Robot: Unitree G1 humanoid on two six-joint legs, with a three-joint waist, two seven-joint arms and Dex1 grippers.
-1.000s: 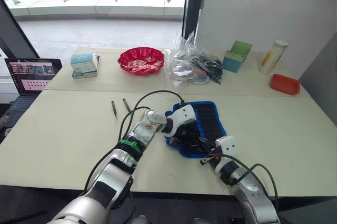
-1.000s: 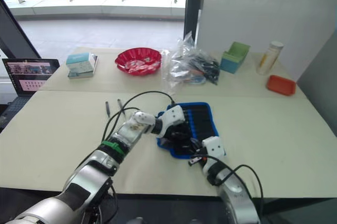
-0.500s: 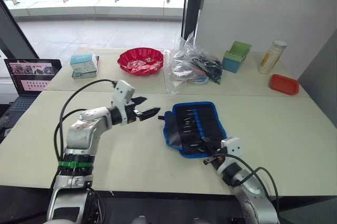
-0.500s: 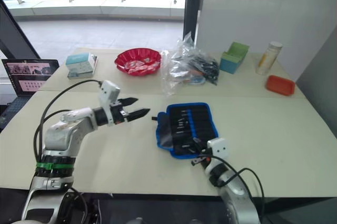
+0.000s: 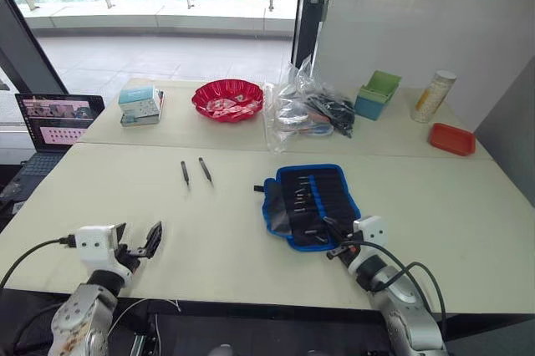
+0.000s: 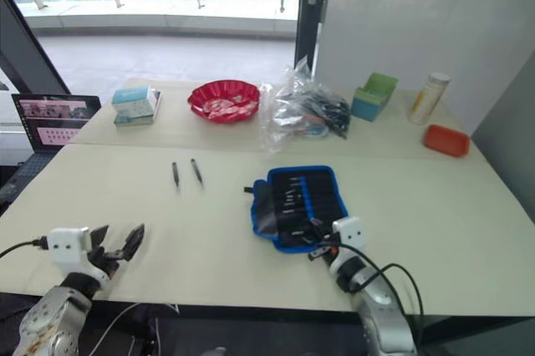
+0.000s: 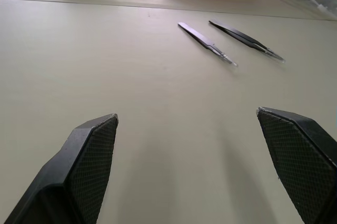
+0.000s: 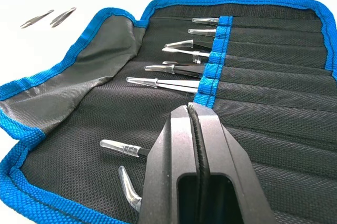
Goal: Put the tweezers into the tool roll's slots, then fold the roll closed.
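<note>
A pale bench (image 5: 209, 231) carries the open tool roll (image 5: 311, 204), spread flat near its front edge with the blue-edged flap lying loose to the robot's left. Several tweezers sit in the slots (image 8: 263, 61) along the blue centre band, clear-capped tips poking out, while two loose tweezers (image 5: 194, 171) lie side by side on the bare bench, well apart from the roll and to its left. The right gripper (image 8: 196, 129) hovers low over the roll's near edge, its jaws pressed together and holding nothing; the left gripper (image 7: 189, 145) is moving near the bench's front left corner, jaws spread wide and empty, facing the loose pair from a distance. By the look of them, the tweezers are light, stiff and slick metal lying flat, so each is likely best pinched across its thicker middle rather than the fine point, and may skid if nudged. The roll is soft fabric that will probably sag and fold easily; its blue edging offers the firmest place to take hold.
</note>
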